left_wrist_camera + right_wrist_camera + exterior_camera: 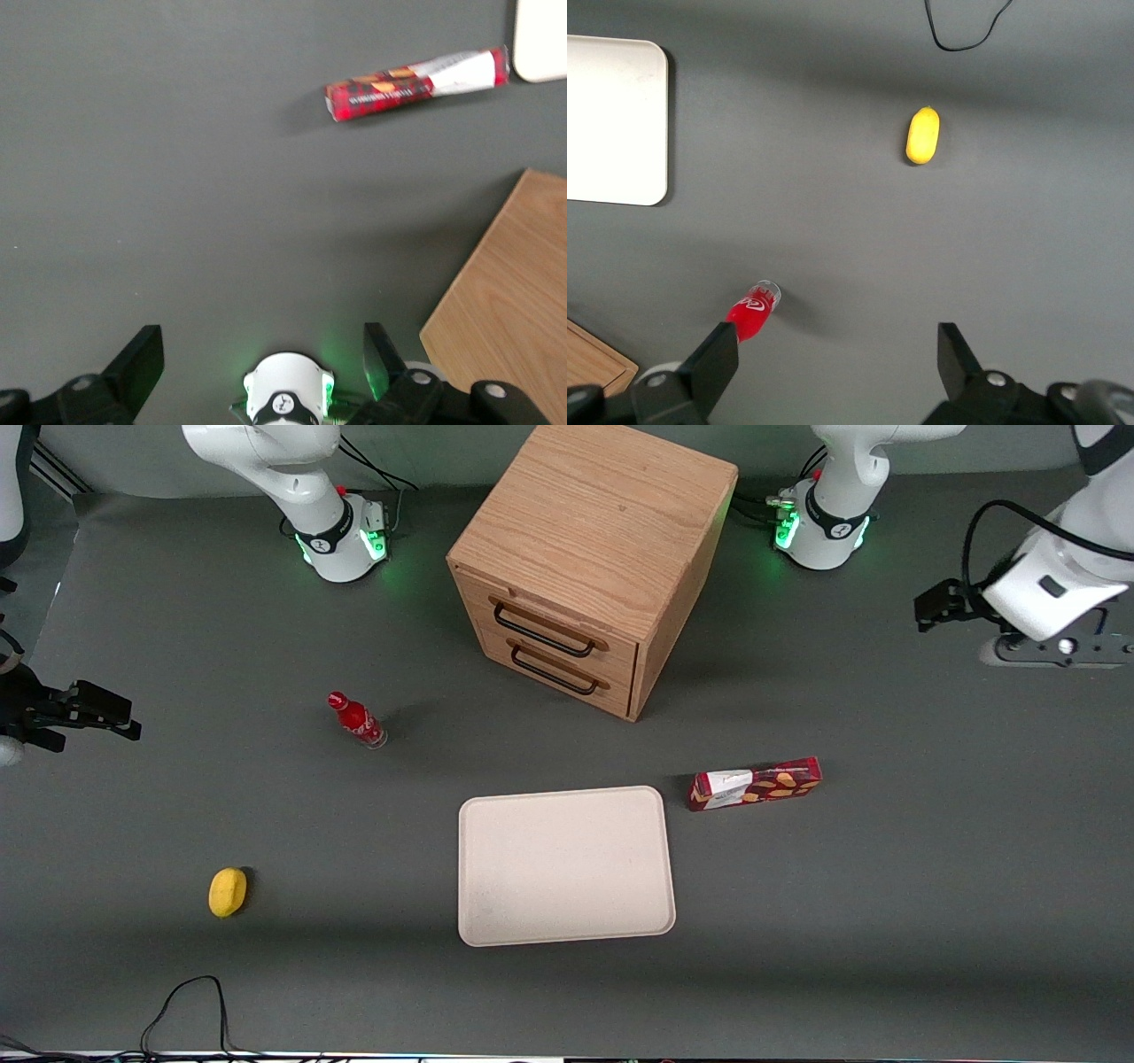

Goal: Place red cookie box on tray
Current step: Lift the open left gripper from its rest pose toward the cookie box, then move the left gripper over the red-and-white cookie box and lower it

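You have the red cookie box lying flat on the gray desk, just beside the tray at the tray's corner that is farther from the front camera, on the working arm's side; a narrow strip of desk shows between them, so the two are not touching. The box's long axis runs roughly along the tray's farther edge, with its white-labelled end pointing at the tray. The tray itself sits flat with nothing on it. Your gripper hangs in the air well apart from the box, toward the working arm's end of the desk and farther from the front camera than the box; its fingers are spread wide with nothing between them. In the wrist view the box lies well away from the fingertips, with a corner of the tray next to its labelled end. The wooden two-drawer cabinet stands farther from the front camera than the tray. Toward the parked arm's end, relative to the tray, you have a small red bottle and a yellow lemon.
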